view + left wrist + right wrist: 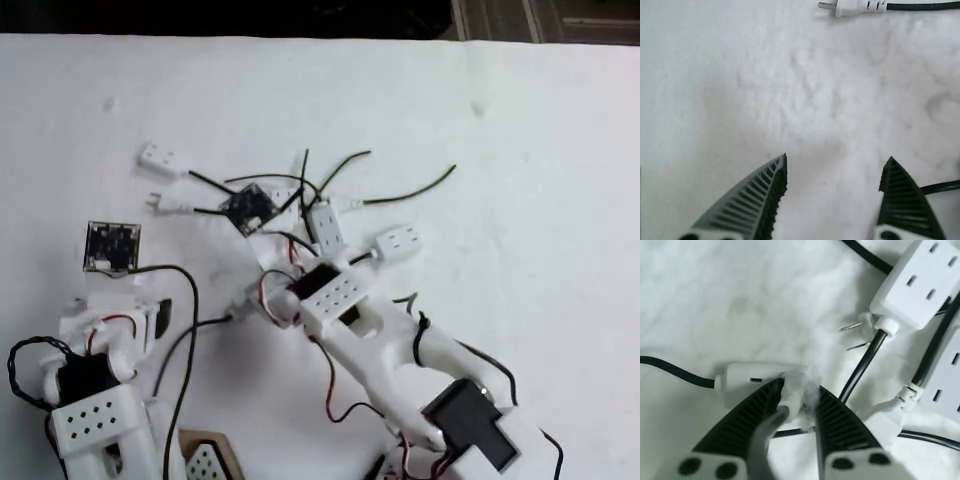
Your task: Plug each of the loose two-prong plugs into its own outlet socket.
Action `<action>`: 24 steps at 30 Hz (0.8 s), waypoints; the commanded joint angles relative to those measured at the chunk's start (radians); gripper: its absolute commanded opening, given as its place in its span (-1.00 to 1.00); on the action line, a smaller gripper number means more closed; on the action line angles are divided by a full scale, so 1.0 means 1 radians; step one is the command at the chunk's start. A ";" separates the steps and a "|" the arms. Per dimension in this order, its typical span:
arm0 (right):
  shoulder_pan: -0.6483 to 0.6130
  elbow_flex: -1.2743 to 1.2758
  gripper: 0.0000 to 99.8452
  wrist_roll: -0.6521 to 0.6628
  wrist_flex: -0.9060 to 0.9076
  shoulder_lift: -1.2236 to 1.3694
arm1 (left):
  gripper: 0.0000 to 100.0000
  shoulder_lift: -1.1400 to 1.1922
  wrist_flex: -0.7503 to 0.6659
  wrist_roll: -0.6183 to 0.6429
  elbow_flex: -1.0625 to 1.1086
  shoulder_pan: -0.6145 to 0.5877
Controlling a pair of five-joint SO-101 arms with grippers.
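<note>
Two-prong plug (879, 326) beside outlet socket (920, 275), right claw (800, 390) gripping white connector (747, 382)

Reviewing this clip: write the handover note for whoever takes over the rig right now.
Left gripper: open and empty; a loose plug lies near it.
Right gripper: shut on a white plug, beside an outlet socket. A second plug lies against another socket, prongs bare.
Done: nothing; no plug sits in any socket I can see.
Left: every plug, each into its own socket.
</note>
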 commanded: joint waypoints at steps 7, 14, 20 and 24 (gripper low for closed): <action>-0.042 0.017 -0.96 0.005 0.024 -0.007 | -0.40 -0.015 -0.003 0.002 -0.003 0.007; -0.042 -0.068 -0.69 0.003 0.277 -0.205 | -0.40 -0.015 -0.003 0.002 -0.003 0.015; -0.045 -0.118 -0.65 0.005 0.417 -0.418 | -0.40 -0.015 -0.003 0.002 -0.003 0.015; -0.070 -0.115 -0.76 0.005 0.490 -0.539 | -0.40 -0.015 -0.003 0.002 -0.003 0.015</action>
